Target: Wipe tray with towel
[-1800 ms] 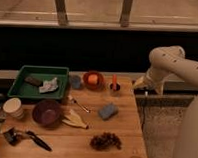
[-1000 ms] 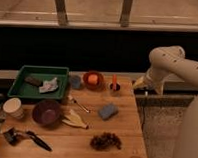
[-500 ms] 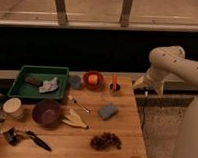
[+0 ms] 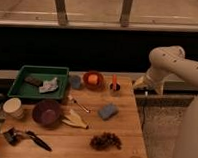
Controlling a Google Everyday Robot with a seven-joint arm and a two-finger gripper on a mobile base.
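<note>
A green tray (image 4: 22,92) sits at the back left of the wooden table. A crumpled grey-white towel (image 4: 49,85) lies inside it, next to a dark block (image 4: 33,81). My gripper (image 4: 138,86) hangs at the end of the white arm, just off the table's right edge, far from the tray and holding nothing that I can see.
On the table are a red bowl with an orange (image 4: 93,79), a small blue cup (image 4: 76,82), an orange-handled tool in a holder (image 4: 114,83), a blue sponge (image 4: 108,111), a purple bowl (image 4: 46,112), a banana (image 4: 75,120), a paper cup (image 4: 13,108), a brush (image 4: 27,137) and a brown cluster (image 4: 105,141).
</note>
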